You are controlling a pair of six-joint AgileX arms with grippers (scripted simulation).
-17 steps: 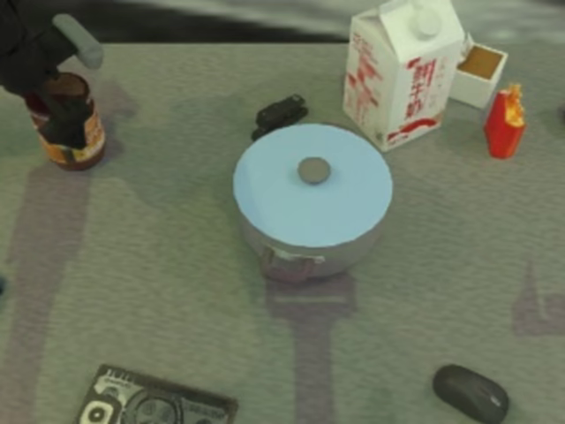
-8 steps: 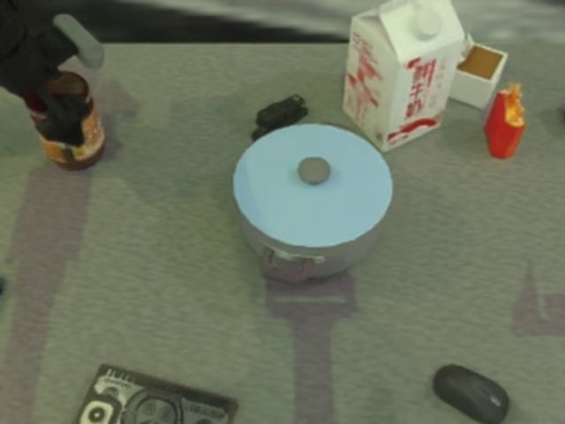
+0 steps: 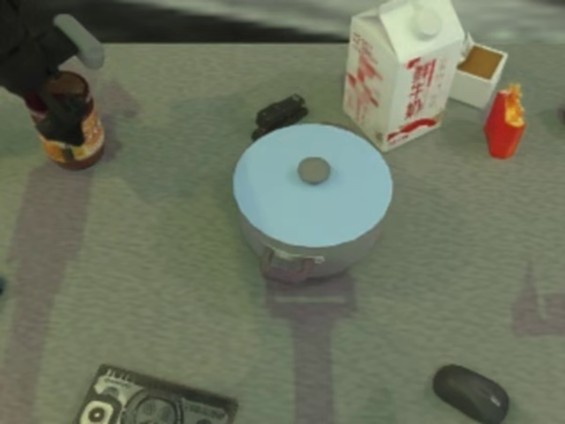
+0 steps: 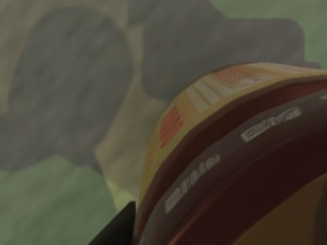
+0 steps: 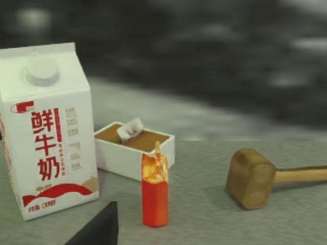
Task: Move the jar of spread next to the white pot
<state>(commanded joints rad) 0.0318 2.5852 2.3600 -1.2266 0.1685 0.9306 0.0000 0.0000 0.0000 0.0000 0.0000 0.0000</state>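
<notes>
- Top view: the jar of spread stands upright at the far left of the worktop, well apart from the white pot, which sits near the middle with its pale-blue lid and grey knob on.
- The left claw comes in from the far-left corner and is closed on the jar of spread, its dark fingers down over the lid and upper body of the jar.
- Behind the pot lies a small black object; I cannot tell what it is.
- A red-and-white milk carton stands at the far right, just beyond the pot, with a small white open box touching or just beside its right side and a red-orange fries-like packet near the box.
- A dark computer mouse lies at the near right, and a dark printed card lies at the near edge, left of centre.
- Left wrist view: the jar of spread fills the lower right of the frame, showing its orange-yellow label and red-brown rim, with a black finger tip against it and shadowed worktop beyond.
- Right wrist view: the milk carton, the open box and the red-orange packet stand together; a wooden mallet lies apart from them.
- Only a black corner of the right claw shows, so I cannot tell whether it is open or closed.
</notes>
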